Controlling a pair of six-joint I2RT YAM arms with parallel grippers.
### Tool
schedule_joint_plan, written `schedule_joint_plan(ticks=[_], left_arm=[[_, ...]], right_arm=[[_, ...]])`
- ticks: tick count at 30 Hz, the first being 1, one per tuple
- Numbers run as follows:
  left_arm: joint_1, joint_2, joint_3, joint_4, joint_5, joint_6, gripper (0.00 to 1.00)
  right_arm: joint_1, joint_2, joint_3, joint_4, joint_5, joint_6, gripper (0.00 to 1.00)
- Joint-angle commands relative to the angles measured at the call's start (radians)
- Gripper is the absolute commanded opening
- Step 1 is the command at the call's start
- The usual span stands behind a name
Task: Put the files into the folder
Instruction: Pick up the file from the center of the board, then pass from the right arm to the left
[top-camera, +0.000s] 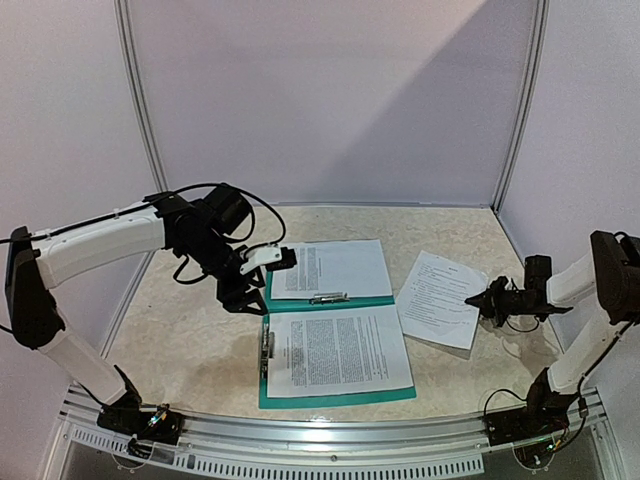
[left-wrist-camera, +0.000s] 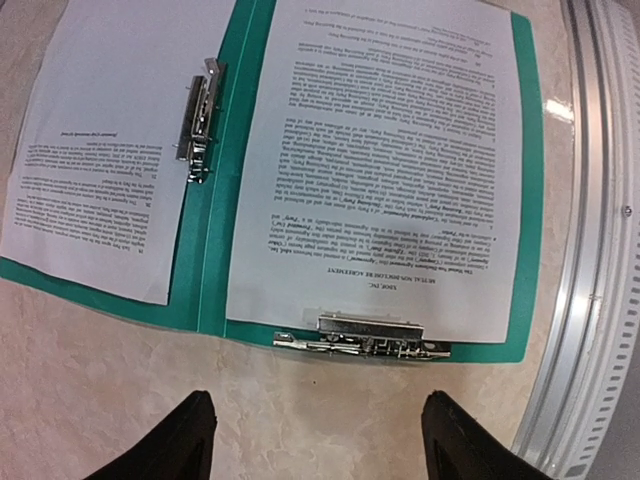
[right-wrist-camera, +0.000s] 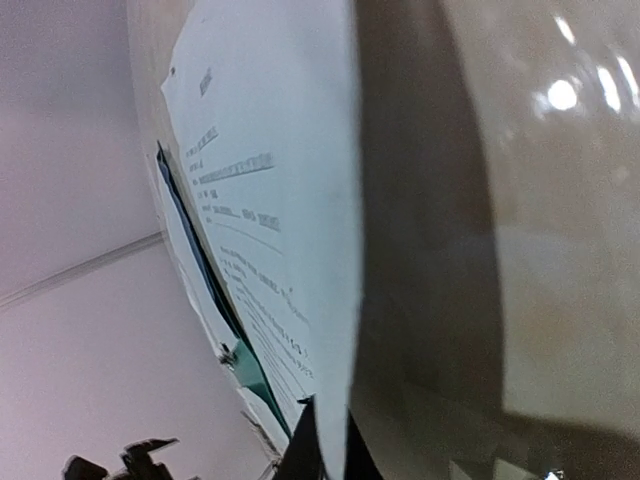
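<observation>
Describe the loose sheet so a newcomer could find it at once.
Find the open teal folder in the middle. Just right of it lies the loose sheet, tilted. Unlike the two sheets inside, it lies outside, its right edge pinched by the right gripper.

The beige table (top-camera: 190, 340) is bare left of the teal plastic folder (top-camera: 300, 398). A white printed paper sheet (top-camera: 440, 298) covers the right.
</observation>
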Motion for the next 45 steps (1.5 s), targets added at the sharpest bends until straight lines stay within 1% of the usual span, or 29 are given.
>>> schedule_joint_plan(ticks=[1,3,4,6,7,9,10,12,13,14,15,17,19,20,21,23,25,28,31,34,35,39,42,45], left_arm=[[0.012,-0.052,0.01,-0.027,0.002,0.01,0.73],[0.014,-0.064,0.026,-0.04,0.014,0.007,0.73],[0.016,-0.072,0.037,-0.049,0.024,0.007,0.74],[0.024,-0.088,0.065,-0.069,0.047,0.0,0.76],[0.028,-0.097,0.083,-0.077,0.057,-0.004,0.78],[0.038,-0.117,0.129,-0.093,0.065,-0.013,0.82],[0.042,-0.128,0.152,-0.101,0.065,-0.018,0.84],[0.055,-0.151,0.195,-0.118,0.07,-0.028,0.88],[0.063,-0.165,0.217,-0.129,0.078,-0.035,0.91],[0.072,-0.177,0.238,-0.142,0.094,-0.041,0.96],[0.08,-0.19,0.262,-0.155,0.106,-0.05,0.98],[0.098,-0.214,0.311,-0.191,0.134,-0.063,0.99],[0.112,-0.252,0.354,-0.233,0.157,-0.066,1.0],[0.115,-0.27,0.369,-0.245,0.159,-0.066,1.0],[0.118,-0.295,0.375,-0.253,0.155,-0.062,0.99],[0.12,-0.352,0.365,-0.256,0.142,-0.05,1.0],[0.12,-0.407,0.332,-0.258,0.136,-0.033,1.0],[0.117,-0.456,0.259,-0.289,0.179,-0.011,1.0],[0.106,-0.497,0.186,-0.297,0.251,0.018,0.99],[0.094,-0.515,0.162,-0.347,0.363,0.073,1.0],[0.088,-0.519,0.158,-0.349,0.373,0.071,1.0],[0.064,-0.52,0.163,-0.264,0.258,-0.013,1.0],[0.041,-0.497,0.178,-0.227,0.226,-0.051,1.0],[0.01,-0.467,0.215,-0.217,0.186,-0.03,1.0]], right_arm=[[0.002,-0.079,0.106,-0.207,0.103,-0.084,0.0],[0.006,-0.172,0.188,-0.401,0.187,-0.169,0.0],[0.011,-0.209,0.243,-0.504,0.234,-0.237,0.0],[0.041,-0.299,0.358,-0.684,0.343,-0.33,0.0],[0.073,-0.36,0.452,-0.794,0.4,-0.369,0.0],[0.177,-0.427,0.604,-0.933,0.549,-0.493,0.0],[0.257,-0.453,0.686,-0.99,0.645,-0.538,0.0],[0.418,-0.465,0.844,-1.095,0.769,-0.66,0.0],[0.54,-0.456,0.919,-1.138,0.832,-0.716,0.0],[0.633,-0.445,0.985,-1.181,0.908,-0.776,0.0],[0.741,-0.425,1.047,-1.216,0.976,-0.811,0.0],[0.962,-0.375,1.129,-1.26,1.114,-0.902,0.0],[1.153,-0.321,1.176,-1.292,1.191,-1.047,0.0],[1.229,-0.274,1.201,-1.308,1.206,-1.087,0.0],[1.289,-0.244,1.229,-1.323,1.218,-1.142,0.0],[1.376,-0.175,1.291,-1.346,1.237,-1.193,0.0],[1.432,-0.108,1.362,-1.355,1.248,-1.233,0.0],[1.46,-0.031,1.45,-1.351,1.196,-1.254,0.0],[1.461,-0.003,1.476,-1.294,1.112,-1.254,0.0],[1.461,0.005,1.495,-1.25,1.085,-1.237,0.0],[1.462,0.007,1.502,-1.245,1.078,-1.226,0.0],[1.462,0.001,1.49,-1.24,1.038,-1.232,0.0],[1.463,0.005,1.49,-1.251,1.046,-1.236,0.0],[1.462,0.007,1.483,-1.243,1.009,-1.263,0.0]])
